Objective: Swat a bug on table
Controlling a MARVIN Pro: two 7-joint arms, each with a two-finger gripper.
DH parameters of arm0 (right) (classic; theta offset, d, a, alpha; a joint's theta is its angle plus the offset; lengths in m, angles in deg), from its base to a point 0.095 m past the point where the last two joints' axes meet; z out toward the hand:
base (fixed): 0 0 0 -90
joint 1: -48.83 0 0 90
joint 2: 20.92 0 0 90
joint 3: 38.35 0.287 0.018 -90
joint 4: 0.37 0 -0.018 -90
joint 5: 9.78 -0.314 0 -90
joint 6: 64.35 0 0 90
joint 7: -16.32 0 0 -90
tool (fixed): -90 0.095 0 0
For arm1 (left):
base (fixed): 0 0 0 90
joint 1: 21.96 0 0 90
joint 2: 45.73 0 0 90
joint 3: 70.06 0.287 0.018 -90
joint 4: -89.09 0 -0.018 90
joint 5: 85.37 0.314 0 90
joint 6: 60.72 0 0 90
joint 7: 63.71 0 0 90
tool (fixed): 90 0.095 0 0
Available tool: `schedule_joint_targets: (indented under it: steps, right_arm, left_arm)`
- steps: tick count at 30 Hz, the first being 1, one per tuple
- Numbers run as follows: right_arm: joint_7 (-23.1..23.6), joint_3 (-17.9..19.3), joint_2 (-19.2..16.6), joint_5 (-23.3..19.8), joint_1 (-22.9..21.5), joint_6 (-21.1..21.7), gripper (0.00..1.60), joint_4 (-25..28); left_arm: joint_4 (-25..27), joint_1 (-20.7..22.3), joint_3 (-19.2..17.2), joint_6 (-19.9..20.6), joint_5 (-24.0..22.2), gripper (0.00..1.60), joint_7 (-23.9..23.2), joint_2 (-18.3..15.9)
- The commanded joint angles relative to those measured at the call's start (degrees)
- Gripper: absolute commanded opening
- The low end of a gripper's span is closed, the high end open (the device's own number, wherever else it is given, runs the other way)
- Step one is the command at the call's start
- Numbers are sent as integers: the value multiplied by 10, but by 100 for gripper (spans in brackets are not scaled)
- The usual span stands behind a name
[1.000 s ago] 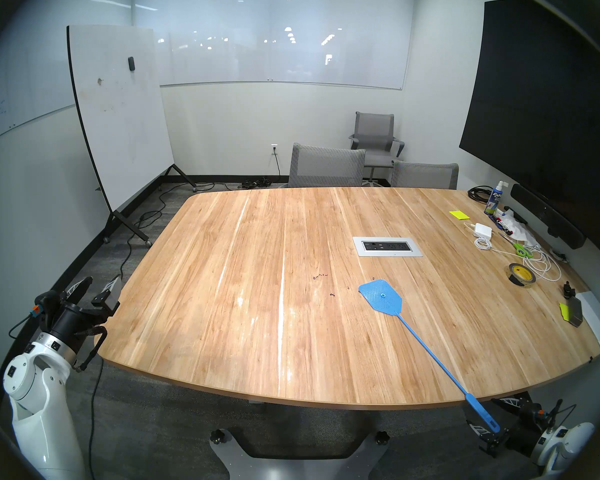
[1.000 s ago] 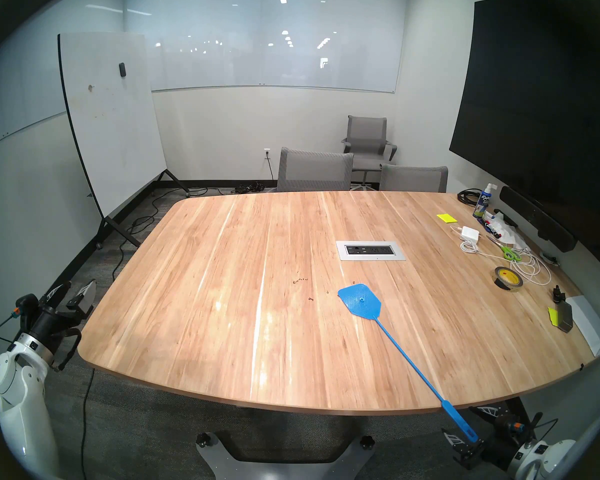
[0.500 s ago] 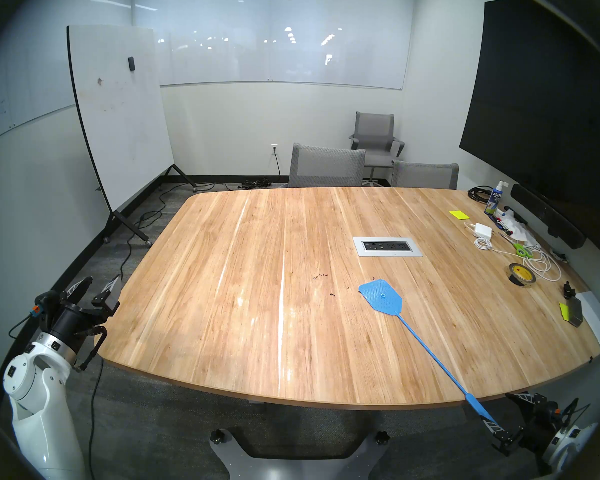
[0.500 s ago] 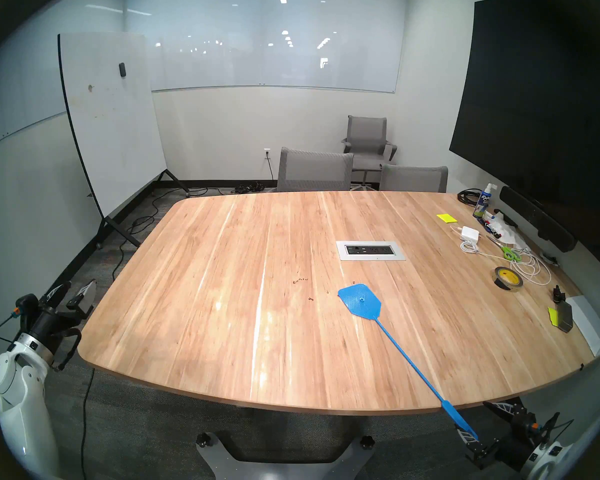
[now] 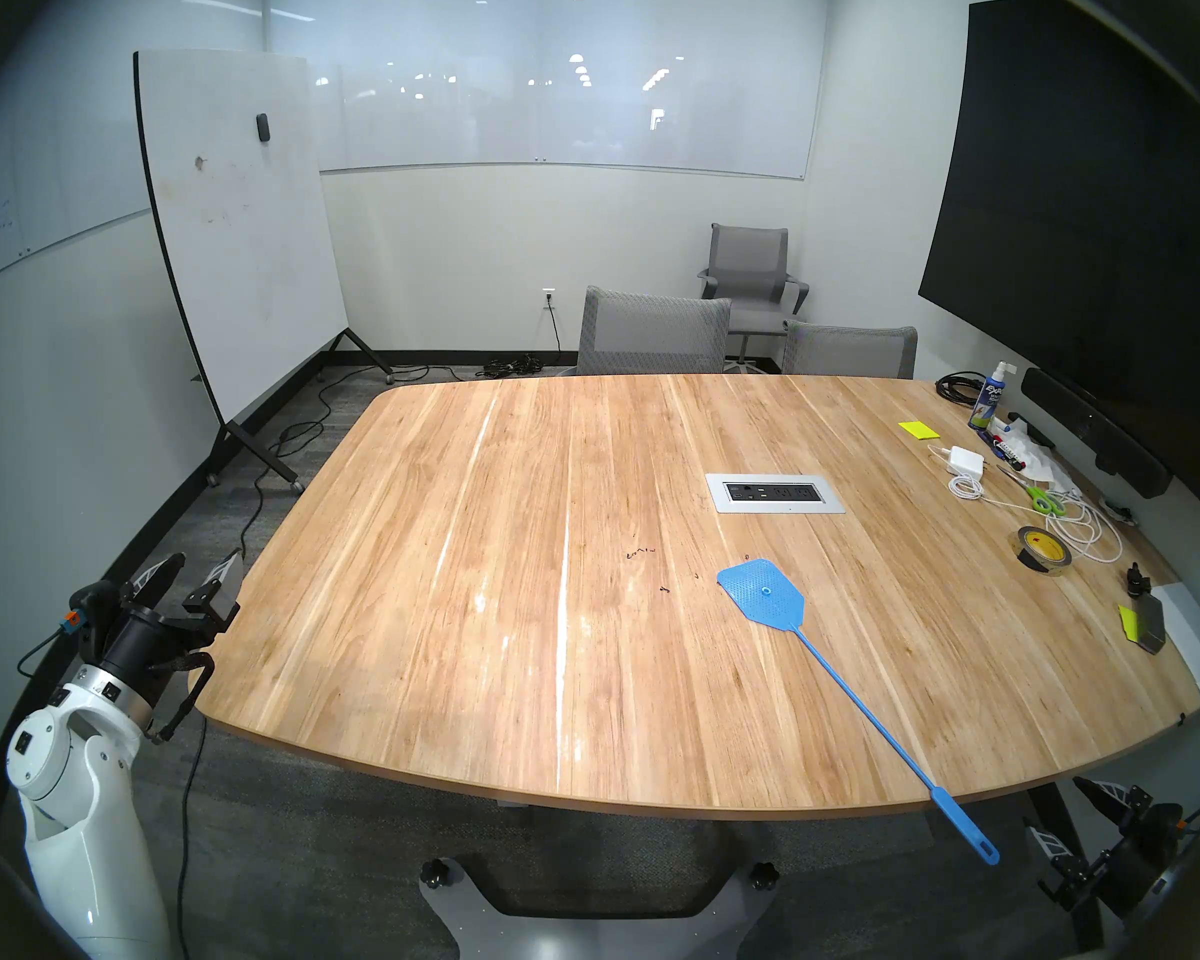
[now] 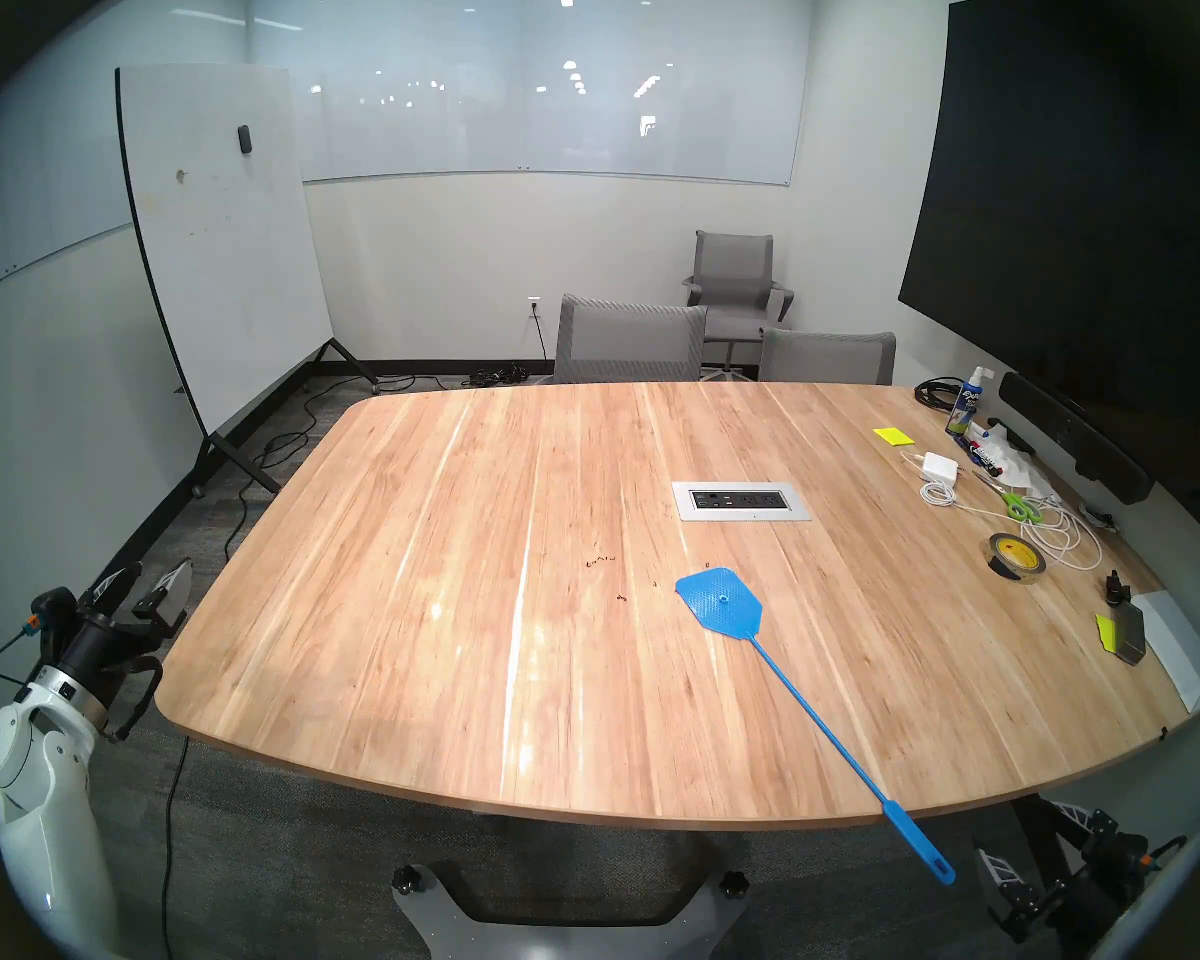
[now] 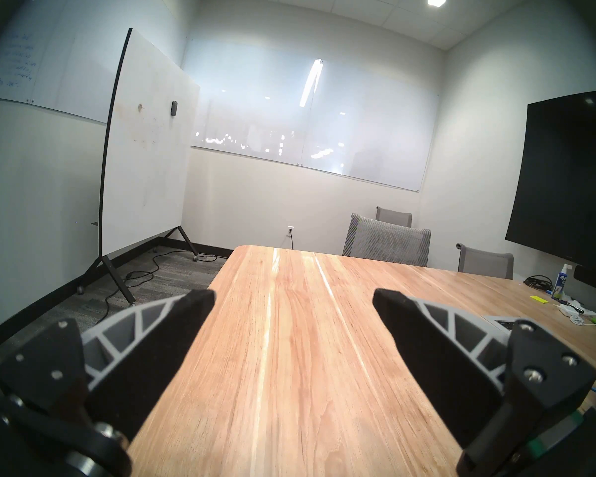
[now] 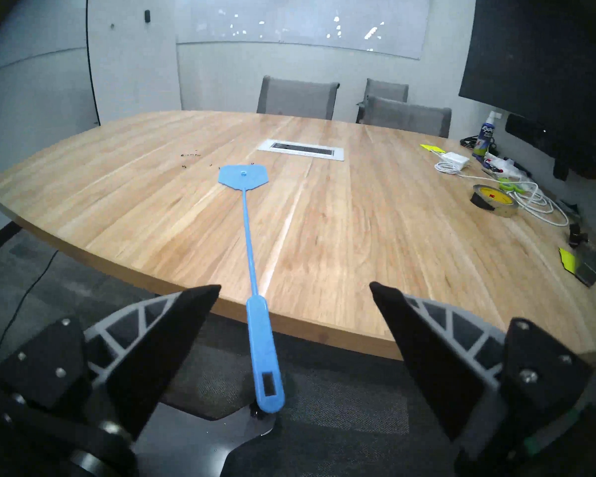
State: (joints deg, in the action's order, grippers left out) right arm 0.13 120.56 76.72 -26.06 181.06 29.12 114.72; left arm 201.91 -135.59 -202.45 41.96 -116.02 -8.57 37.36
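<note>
The blue swatter (image 5: 763,595) lies flat on the wooden table (image 5: 445,591), and its handle end (image 5: 968,830) sticks out over the front edge. A tiny black bug (image 5: 665,589) sits left of the swatter head, with a few dark crumbs (image 5: 639,553) nearby. My right gripper (image 5: 1075,820) is open and empty, below the table edge and right of the handle. In the right wrist view the handle (image 8: 262,345) lies between and ahead of the spread fingers (image 8: 186,314). My left gripper (image 5: 199,567) is open and empty at the table's left edge.
A silver outlet panel (image 5: 775,492) is set into the table behind the swatter. A tape roll (image 5: 1044,557), scissors (image 5: 1044,501), white charger cable (image 5: 964,463), spray bottle (image 5: 992,397) and black knob (image 5: 1135,579) crowd the right side. Grey chairs (image 5: 652,332) stand behind.
My right gripper has drawn back to the right and down, away from the swatter's handle end. The swatter and left arm have not moved.
</note>
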Motion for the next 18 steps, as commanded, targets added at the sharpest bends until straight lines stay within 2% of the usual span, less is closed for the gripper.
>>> schedule_joint_targets:
  steps: [1, 4, 10, 14, 18]
  right_arm:
    - [-9, 17, -14, -47, -23, 60, 160, -24]
    - [-9, 18, -22, -55, -30, 84, 160, -39]
    - [-14, 26, -19, -62, -34, 104, 160, -45]
    - [-2, 38, 4, -72, -20, 109, 160, -28]
    - [21, 43, 44, -76, 5, 104, 160, -9]
  left_arm:
    - [9, 0, -2, 1, -1, 160, 0, 0]
    - [9, 0, -2, 1, -1, 160, -1, 0]
    - [10, 0, -2, 2, 0, 160, -1, 1]
    - [10, 1, -3, 2, 1, 160, -2, 1]
    - [9, 1, -3, 2, 1, 160, -2, 2]
